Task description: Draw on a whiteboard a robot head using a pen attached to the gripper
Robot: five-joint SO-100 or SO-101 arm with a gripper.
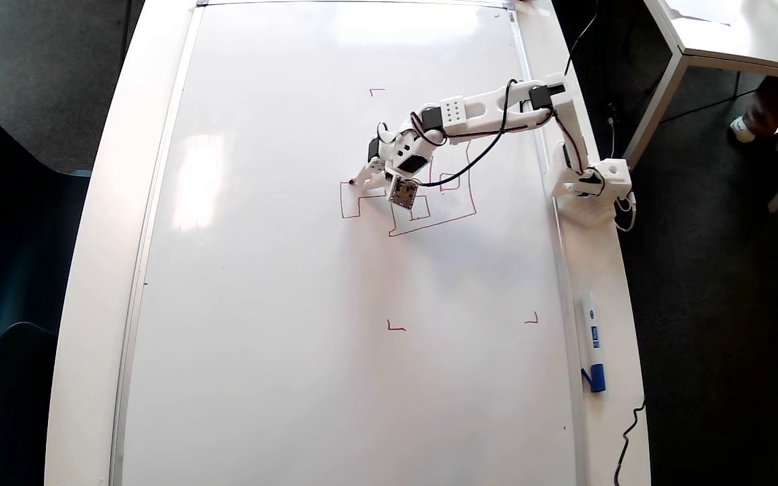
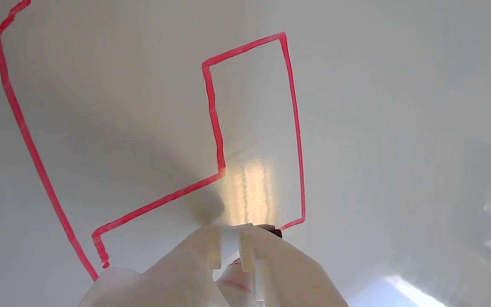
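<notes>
Covering most of the surface, the whiteboard [image 1: 294, 304] carries the unfinished red robot head [image 1: 456, 212] near its right side. The claw [image 1: 362, 179] is closed around the pen [image 2: 276, 232], tip on the board at the small box's corner.

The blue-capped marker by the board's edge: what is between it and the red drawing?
In the overhead view, only bare whiteboard and its thin silver frame lie between the blue-capped marker and the robot head, plus one tiny red corner mark.

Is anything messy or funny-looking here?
The robot head looks crooked: its red lines wobble and the outline tilts on the whiteboard. A blue-capped marker lies loose on the table edge. Nothing looks spilled or broken.
</notes>
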